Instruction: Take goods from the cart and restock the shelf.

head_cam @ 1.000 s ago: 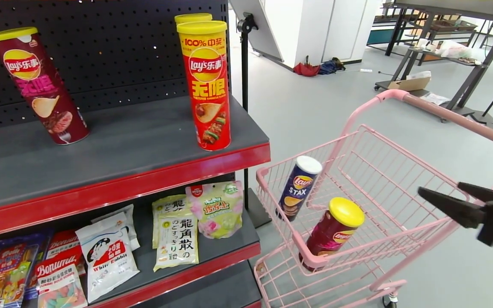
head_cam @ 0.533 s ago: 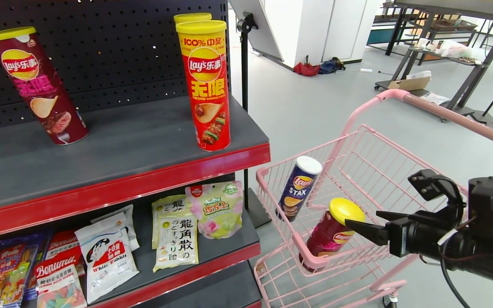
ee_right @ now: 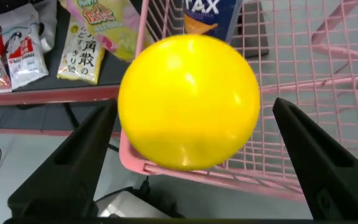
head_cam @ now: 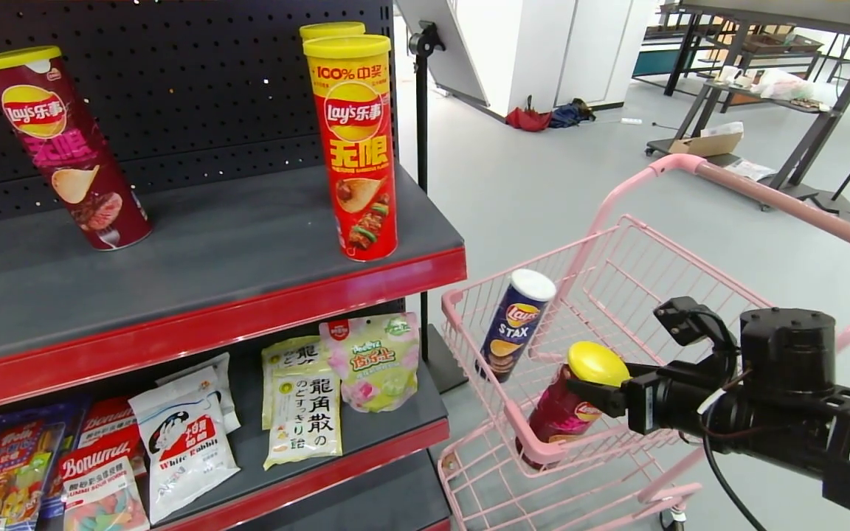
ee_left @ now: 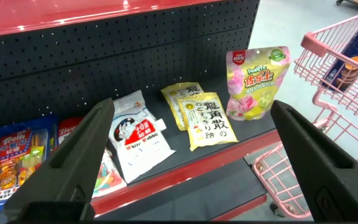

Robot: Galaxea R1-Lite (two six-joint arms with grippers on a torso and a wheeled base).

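Right gripper [ee_right: 188, 134]: hangs over the pink cart [head_cam: 620, 193] with fingers [ee_right: 73, 168] spread wide, holding nothing. Straddles the yellow lid [ee_right: 188, 102] of the maroon can [head_cam: 559, 417], a gap left on each side.

Maroon can: leans in the cart's front corner next to the shelf, lid above the rim. Just behind it, blue can [head_cam: 513, 324] tilted against the cart's shelf-side wall. Beyond both, open wire basket.

Left gripper [ee_left: 191, 152]: fingers far apart, empty, facing the snack bags [ee_left: 204, 115] on the lower shelf [ee_left: 185, 171].

Top shelf [head_cam: 211, 299]: dark-red can [head_cam: 63, 147] far left, red can [head_cam: 355, 147] close to the red front edge at the right end, another yellow-lidded can [head_cam: 333, 29] behind it. Between the two front cans, a broad bare stretch of board. Between shelf end and cart, a narrow strip of floor.
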